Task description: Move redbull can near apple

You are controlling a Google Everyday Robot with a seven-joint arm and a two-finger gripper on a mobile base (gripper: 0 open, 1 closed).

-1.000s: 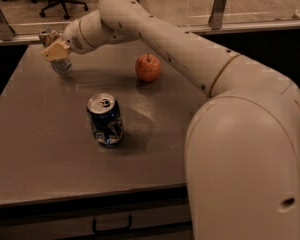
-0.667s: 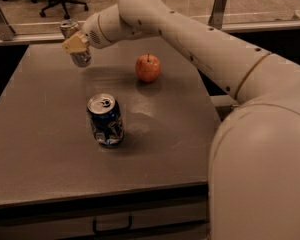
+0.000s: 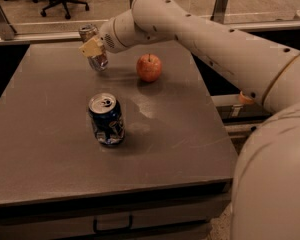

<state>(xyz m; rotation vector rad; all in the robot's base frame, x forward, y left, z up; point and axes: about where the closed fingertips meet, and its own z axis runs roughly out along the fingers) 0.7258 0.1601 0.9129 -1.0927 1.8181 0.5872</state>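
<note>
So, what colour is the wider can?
Wider can: dark blue, white markings, camera view. End effector grips redbull can behind.

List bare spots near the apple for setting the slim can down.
Bare: right of the apple to the table edge; the strip between apple and blue can; the front right. Crowded: apple's left, where the gripper holds the slim can.

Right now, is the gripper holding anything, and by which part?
Yes. The gripper holds the redbull can around its middle; the can's top and bottom show above and below the grip. The can is tilted, left of the apple.
</note>
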